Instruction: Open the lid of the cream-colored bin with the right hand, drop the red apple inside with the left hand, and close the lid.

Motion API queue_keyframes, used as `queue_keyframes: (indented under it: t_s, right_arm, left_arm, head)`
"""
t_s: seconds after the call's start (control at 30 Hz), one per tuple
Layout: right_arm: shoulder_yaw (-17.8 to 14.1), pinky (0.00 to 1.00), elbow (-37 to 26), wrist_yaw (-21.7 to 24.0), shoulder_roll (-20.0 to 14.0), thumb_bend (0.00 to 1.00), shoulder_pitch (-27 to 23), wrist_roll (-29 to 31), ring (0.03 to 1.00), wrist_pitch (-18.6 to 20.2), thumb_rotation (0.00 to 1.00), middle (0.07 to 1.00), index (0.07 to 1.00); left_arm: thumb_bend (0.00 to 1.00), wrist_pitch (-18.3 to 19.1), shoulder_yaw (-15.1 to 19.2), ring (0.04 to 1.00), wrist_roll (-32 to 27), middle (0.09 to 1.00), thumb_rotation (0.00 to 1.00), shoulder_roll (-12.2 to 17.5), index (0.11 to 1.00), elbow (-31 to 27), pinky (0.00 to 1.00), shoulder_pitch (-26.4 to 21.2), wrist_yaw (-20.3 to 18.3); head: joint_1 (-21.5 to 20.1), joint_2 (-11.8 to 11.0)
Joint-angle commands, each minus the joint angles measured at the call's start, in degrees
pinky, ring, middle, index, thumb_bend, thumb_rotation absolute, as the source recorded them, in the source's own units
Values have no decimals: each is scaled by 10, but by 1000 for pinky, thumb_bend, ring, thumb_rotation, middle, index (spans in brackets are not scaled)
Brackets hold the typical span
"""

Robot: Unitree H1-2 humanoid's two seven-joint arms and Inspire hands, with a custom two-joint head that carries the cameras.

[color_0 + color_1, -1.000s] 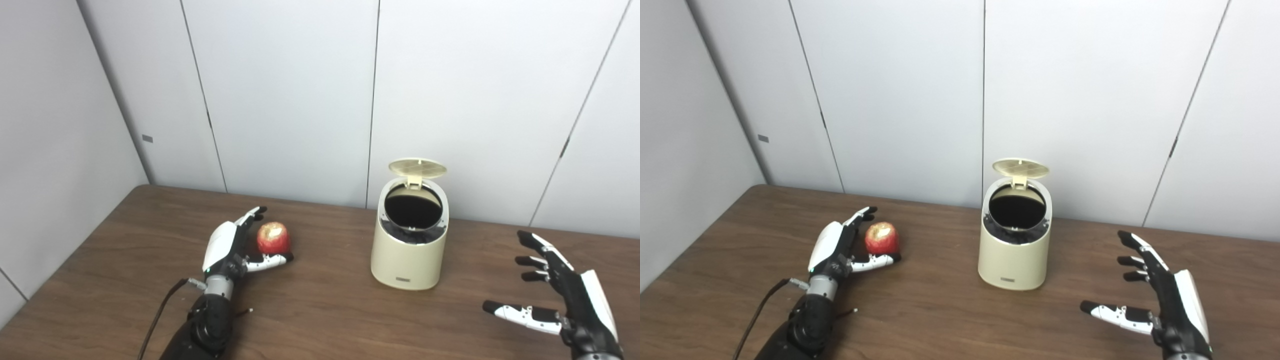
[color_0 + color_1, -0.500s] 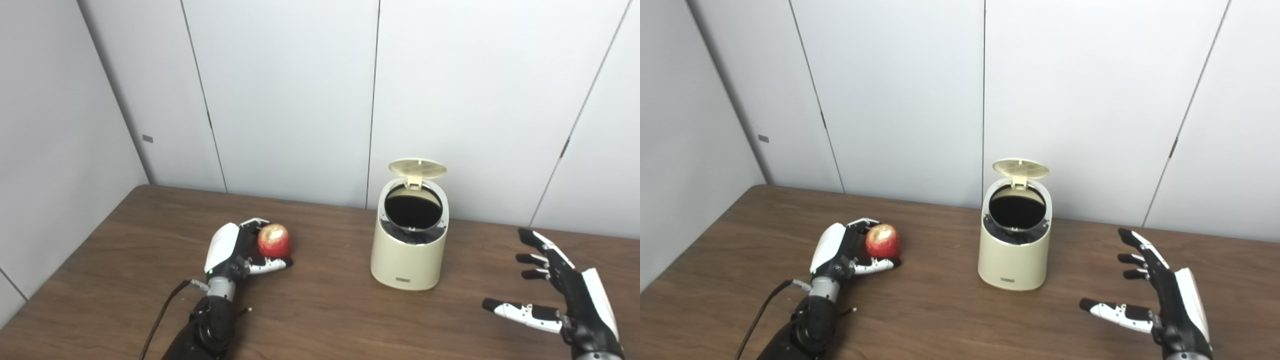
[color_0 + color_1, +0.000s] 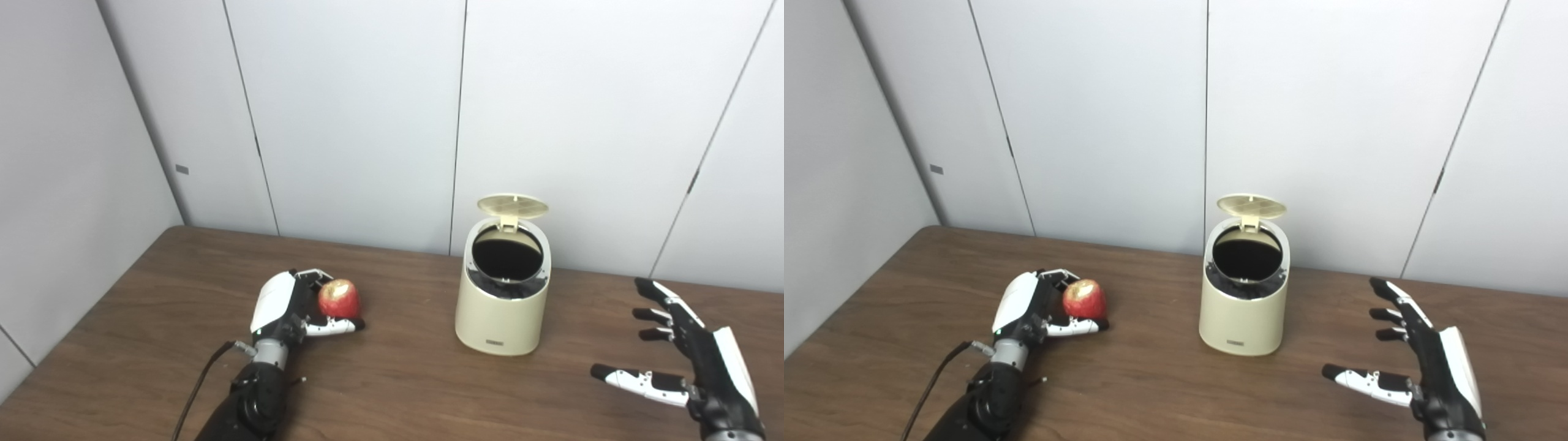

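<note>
Now the left hand wraps its fingers around the red apple.
Right hand waits spread wide, holding nothing; the bin lid stands up.

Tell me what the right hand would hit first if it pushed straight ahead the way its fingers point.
Probably the bin: the right hand points up-left toward the bin's right side. Depth is uncertain.

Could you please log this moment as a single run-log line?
lid: open | left hand: shut on apple, at table | right hand: open, idle
</note>
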Motion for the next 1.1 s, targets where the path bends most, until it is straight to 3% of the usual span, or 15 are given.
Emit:
queue_keyframes:
  t_s: [0.0,0.17,0.47,0.73,0.87,1.07]
  right_arm:
    - [0,628,-7,-6,0,766,-18,-4,752,-14,0,854,835]
    - [2,617,4,-12,0,769,-19,-4,744,-23,0,850,833]
    - [7,589,36,-26,-2,775,-22,-13,729,-52,0,846,829]
    - [9,593,68,-44,2,781,-25,-13,739,-73,0,849,834]
    - [10,592,83,-49,5,776,-27,-13,746,-86,13,848,834]
    - [15,606,82,-52,12,772,-27,-23,748,-76,60,846,836]
  left_arm:
    - [524,-12,-5,662,10,507,0,3,463,-7,908,-1,9]
    - [525,-17,-4,645,26,495,0,-2,475,-33,857,2,35]
    - [525,-4,-5,629,40,489,0,-12,481,-127,858,-1,16]
    - [526,8,-16,526,56,484,0,-34,485,-193,541,-27,-10]
    - [525,7,-20,520,59,502,0,-47,466,-200,495,-45,-14]
    - [524,9,-30,500,62,504,0,-62,465,-207,432,-67,-30]
  head:
    - [-1,0]
    - [-7,-3]
    - [-24,-14]
    - [-49,-22]
    - [-60,-28]
    - [-73,-35]
